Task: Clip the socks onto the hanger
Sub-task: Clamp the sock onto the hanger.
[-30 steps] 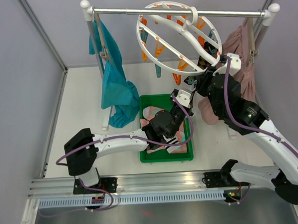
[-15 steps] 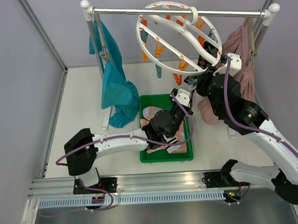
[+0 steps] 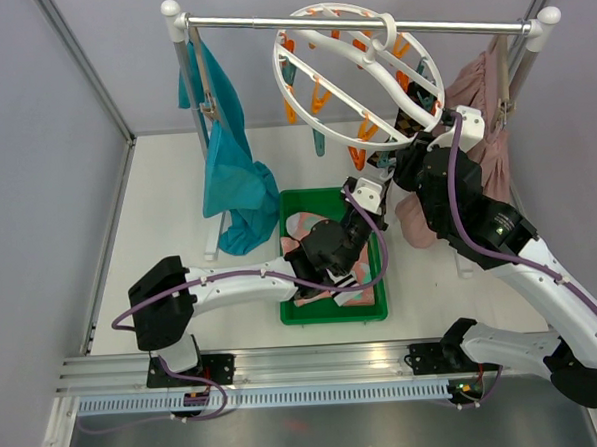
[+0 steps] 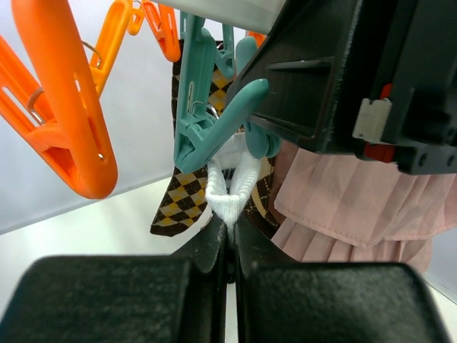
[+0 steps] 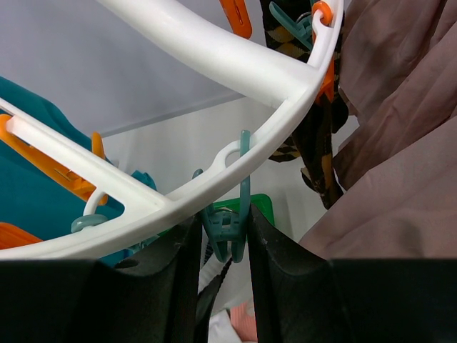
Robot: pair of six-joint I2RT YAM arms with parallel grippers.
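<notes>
The left end effector [image 4: 230, 239] is clenched on the folded edge of a white sock [image 4: 232, 187], holding it up so the fabric rises right to the mouth of a teal clip [image 4: 203, 125]. Whether the sock already sits between the clip's teeth cannot be told.

The right end effector [image 5: 225, 220] grasps that same clip by its handles, 1 finger on each side. It looks to be squeezing the clip open so the sock can go in.

The clip dangles from the rim of the hanger [image 5: 214, 57], a white ring tilted on its hook over a rail [image 3: 268, 23]. That tilt brings this side low enough for both arms to meet under it.

Just beside the teal clip hangs an orange clip [image 4: 68, 136] with nothing in it. An argyle sock [image 4: 178, 196] hangs behind, apparently already clipped, with a pink skirt [image 4: 343, 207] further right.

Below, on the surface [image 3: 167, 190], a green bin [image 3: 312, 193] holds the remaining socks [image 3: 307, 225], so the job seems partly done.
</notes>
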